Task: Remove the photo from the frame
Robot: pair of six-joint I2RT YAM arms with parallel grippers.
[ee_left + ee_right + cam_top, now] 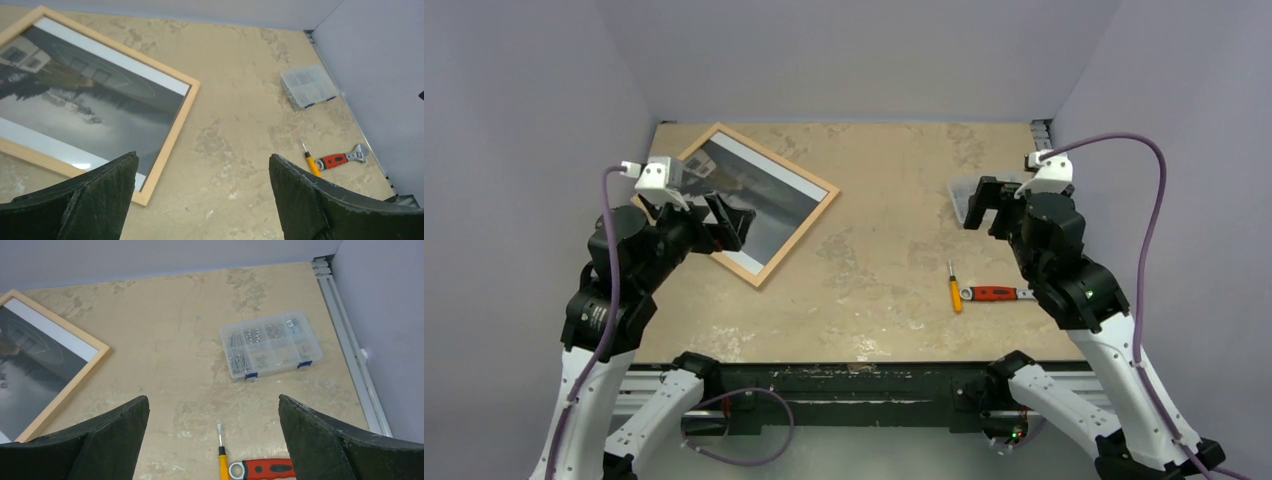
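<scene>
The frame, thin light wood, lies flat and skewed at the table's back left. The photo, dark grey with white bands, sits inside it. Both show in the left wrist view, frame and photo, and at the left edge of the right wrist view, frame and photo. My left gripper hovers over the frame's near-left part, open and empty. My right gripper hangs open and empty above the table's right side, far from the frame.
A clear compartment box of small parts lies at the back right, partly behind my right gripper in the top view. A yellow screwdriver and a red-handled wrench lie right of centre. Grey walls enclose the table.
</scene>
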